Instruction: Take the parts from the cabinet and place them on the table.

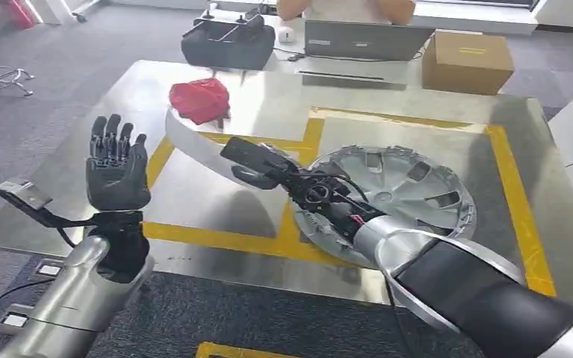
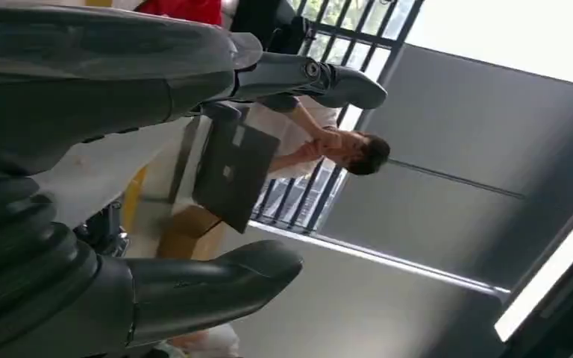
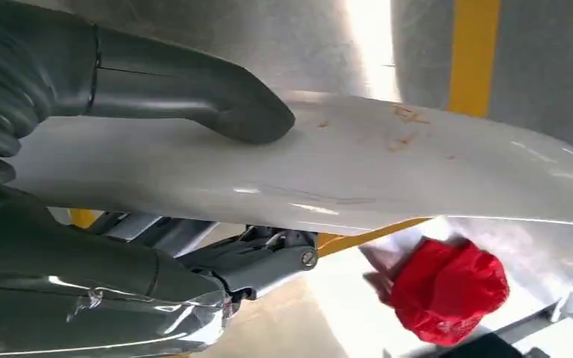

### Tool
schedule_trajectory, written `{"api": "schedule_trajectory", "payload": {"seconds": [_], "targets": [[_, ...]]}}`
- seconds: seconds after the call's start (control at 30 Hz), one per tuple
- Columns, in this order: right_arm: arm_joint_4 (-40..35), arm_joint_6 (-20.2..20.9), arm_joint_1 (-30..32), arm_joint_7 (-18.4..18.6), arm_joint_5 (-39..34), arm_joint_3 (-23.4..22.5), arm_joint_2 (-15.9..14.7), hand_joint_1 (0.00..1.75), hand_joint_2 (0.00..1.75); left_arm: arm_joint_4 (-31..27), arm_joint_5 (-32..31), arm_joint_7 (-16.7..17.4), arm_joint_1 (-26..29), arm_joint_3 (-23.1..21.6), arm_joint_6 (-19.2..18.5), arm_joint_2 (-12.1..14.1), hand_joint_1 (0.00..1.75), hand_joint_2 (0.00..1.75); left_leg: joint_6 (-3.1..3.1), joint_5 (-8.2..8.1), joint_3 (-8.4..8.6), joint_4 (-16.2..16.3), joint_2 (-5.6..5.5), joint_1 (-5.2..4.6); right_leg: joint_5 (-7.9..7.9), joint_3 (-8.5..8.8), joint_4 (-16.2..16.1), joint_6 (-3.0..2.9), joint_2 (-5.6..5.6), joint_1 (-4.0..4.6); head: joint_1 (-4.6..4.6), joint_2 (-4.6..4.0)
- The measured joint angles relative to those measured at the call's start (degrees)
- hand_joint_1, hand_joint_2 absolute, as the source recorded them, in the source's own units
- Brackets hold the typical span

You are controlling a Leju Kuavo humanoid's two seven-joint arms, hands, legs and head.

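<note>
A long curved white trim panel (image 1: 194, 142) stretches over the steel table (image 1: 216, 201), and my right hand (image 1: 257, 165) grips its near end. In the right wrist view the thumb (image 3: 209, 93) presses on the panel's (image 3: 388, 175) top face while darker fingers (image 3: 268, 261) curl beneath it. A silver wheel cover (image 1: 410, 190) lies flat on the table under my right forearm. My left hand (image 1: 117, 168) is raised upright at the table's left edge, fingers spread, holding nothing; its thumb (image 2: 216, 280) and fingers (image 2: 298, 78) stand apart.
A red bag (image 1: 200, 99) lies at the table's far left, near the panel's far tip. Yellow tape (image 1: 515, 201) marks a rectangle on the tabletop. Behind stand a black case (image 1: 227, 41), a laptop (image 1: 365, 39), a cardboard box (image 1: 466, 61) and a seated person (image 2: 328, 149).
</note>
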Motion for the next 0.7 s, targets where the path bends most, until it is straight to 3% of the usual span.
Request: {"api": "schedule_trajectory", "payload": {"seconds": [0.03,0.07,0.7], "targets": [[0.11,-0.35,-0.01,0.13,0.0,0.0,0.0,1.75,1.75,0.09,-0.13,-0.11,-0.01,0.0,0.02,-0.02,0.0,1.75,0.0,0.0,0.0,0.0,0.0,0.0,0.0,0.0,0.0,0.0,0.0,0.0,0.0,0.0],[0.26,-0.57,-0.07,0.39,0.0,0.0,0.0,0.0,0.0,0.22,-0.26,-0.35,-0.03,-0.07,0.02,-0.02,0.0,1.75,0.0,0.0,0.01,0.0,0.0,0.0,0.0,0.0,0.0,0.0,0.0,0.0,0.02,0.0],[1.68,-0.59,-1.31,1.62,0.55,-0.44,-0.87,0.0,0.0,0.9,-0.5,-0.76,-0.18,-0.59,-0.31,-0.02,0.0,1.75,0.0,0.0,0.1,-0.01,0.1,0.0,0.0,0.03,0.0,0.0,0.1,0.0,0.0,0.0]]}}
